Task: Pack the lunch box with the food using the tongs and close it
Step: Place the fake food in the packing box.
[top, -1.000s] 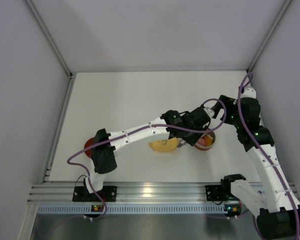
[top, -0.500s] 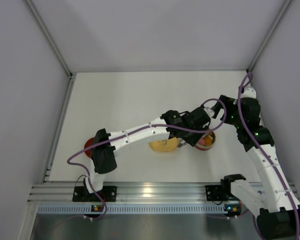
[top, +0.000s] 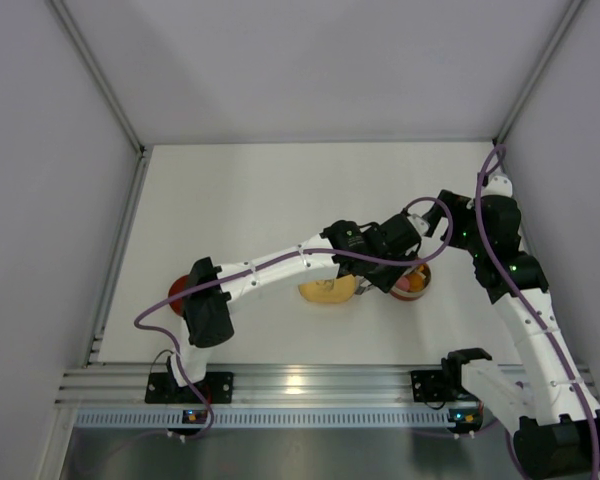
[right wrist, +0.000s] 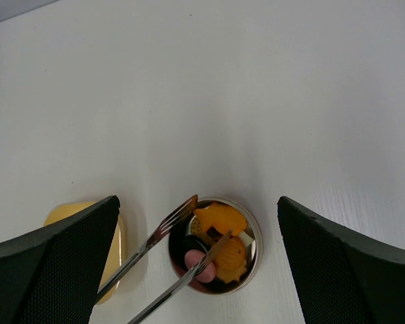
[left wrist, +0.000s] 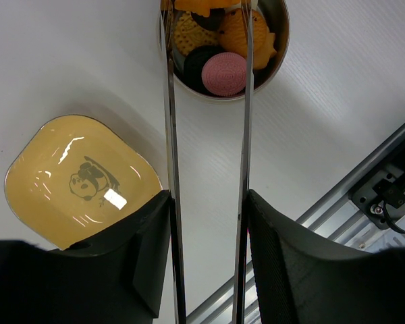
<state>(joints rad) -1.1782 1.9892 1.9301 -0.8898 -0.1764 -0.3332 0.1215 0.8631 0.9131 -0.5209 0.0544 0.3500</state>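
The lunch box (top: 412, 283), a small round steel bowl (left wrist: 281, 40) (right wrist: 255, 233), stands right of the yellow dish. It is full of food (left wrist: 224, 73): orange, pink and dark pieces (right wrist: 221, 217). My left gripper (top: 392, 245) (left wrist: 208, 197) is shut on the tongs (left wrist: 171, 135), one finger pressing each arm. The tongs' tips (right wrist: 182, 210) stand apart over the box, either side of the top orange piece. My right gripper (top: 442, 215) (right wrist: 197, 200) hovers open above the box, holding nothing. The red lid (top: 178, 290) lies at the left, partly behind the left arm.
The yellow rounded-square dish (top: 325, 291) (left wrist: 74, 179) (right wrist: 67, 211) holds no food and sits just left of the box. An aluminium rail (left wrist: 385, 169) runs along the near table edge. White walls close in the left, right and back.
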